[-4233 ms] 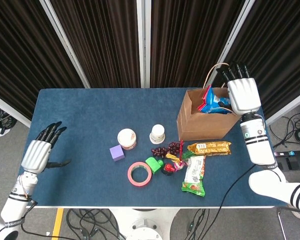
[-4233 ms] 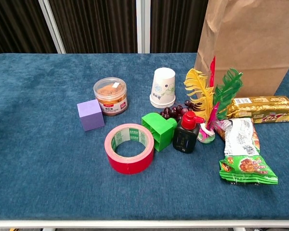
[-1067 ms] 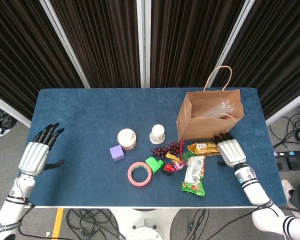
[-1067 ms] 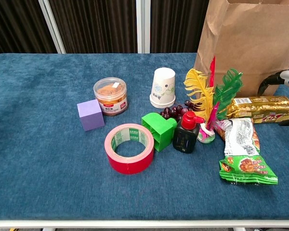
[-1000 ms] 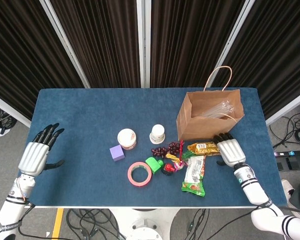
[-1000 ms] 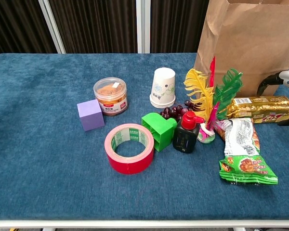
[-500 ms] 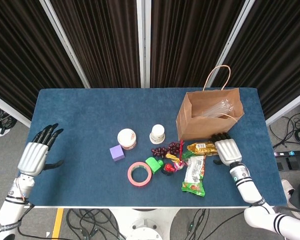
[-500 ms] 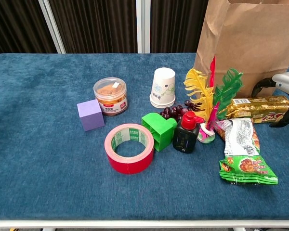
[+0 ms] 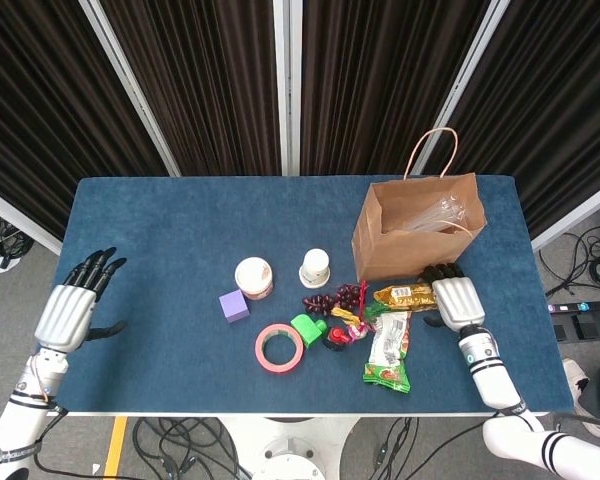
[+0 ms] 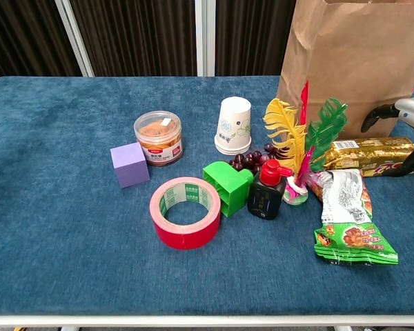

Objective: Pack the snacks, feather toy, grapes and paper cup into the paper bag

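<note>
**Right hand at the gold snack bar beside the paper bag**

The right hand sits over the right end of a gold snack bar, w/ dark fingers curled around that end; the chest view shows them on both sides of the wrapper. Whether it truly grips can't be told. Just behind the hand stands the brown paper bag, upright and open at the top, w/ something clear inside. Just to the hand's left and nearer the table's front edge lies a green and white snack pack, touching the bar's near side. Further left of the hand stands the feather toy, yellow, red and green feathers upright, its base by a small black bottle w/ red cap. Behind these lie dark grapes, and just behind them an upside-down paper cup.

Well left of the right hand: a green block, a red tape roll, a purple cube and a clear jar w/ brown contents. All rest on the blue table.

The left hand hovers over the table's far left edge, fingers spread, holding nothing.
</note>
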You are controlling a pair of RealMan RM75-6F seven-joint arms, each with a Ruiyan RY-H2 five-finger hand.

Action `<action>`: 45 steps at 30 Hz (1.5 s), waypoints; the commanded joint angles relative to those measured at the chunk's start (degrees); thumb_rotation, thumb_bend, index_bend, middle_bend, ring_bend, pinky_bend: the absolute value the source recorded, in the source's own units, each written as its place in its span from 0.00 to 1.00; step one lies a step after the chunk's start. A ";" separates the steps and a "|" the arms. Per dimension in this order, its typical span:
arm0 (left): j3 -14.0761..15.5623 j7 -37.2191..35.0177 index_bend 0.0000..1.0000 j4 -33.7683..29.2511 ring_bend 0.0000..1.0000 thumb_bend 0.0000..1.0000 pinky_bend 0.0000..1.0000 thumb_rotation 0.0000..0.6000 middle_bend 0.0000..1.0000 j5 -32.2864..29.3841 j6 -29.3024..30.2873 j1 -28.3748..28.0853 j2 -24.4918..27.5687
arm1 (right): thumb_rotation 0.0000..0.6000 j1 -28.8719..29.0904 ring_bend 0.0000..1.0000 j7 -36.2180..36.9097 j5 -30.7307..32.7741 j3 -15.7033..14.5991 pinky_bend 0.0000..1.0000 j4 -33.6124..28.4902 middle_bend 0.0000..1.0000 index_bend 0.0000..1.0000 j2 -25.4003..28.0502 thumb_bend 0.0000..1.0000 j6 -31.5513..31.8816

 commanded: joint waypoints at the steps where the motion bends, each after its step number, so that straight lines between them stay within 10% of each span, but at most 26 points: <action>1: 0.00 0.08 0.16 0.00 0.05 0.15 0.18 1.00 0.14 -0.01 0.03 0.02 -0.03 | 1.00 0.07 0.04 -0.40 0.39 0.15 0.13 0.31 0.19 0.29 -0.28 0.00 -0.37; 23: 0.15 -0.99 0.16 0.49 0.05 0.15 0.18 1.00 0.14 -0.22 0.33 0.56 0.37 | 1.00 1.68 0.09 -6.28 7.28 2.32 0.19 2.36 0.25 0.25 -4.62 0.03 -3.75; 45: 0.04 -1.98 0.16 0.82 0.05 0.15 0.18 1.00 0.14 -0.03 0.51 0.63 0.30 | 1.00 1.92 0.36 -13.49 11.35 2.80 0.53 -3.62 0.44 0.58 -2.23 0.26 -1.34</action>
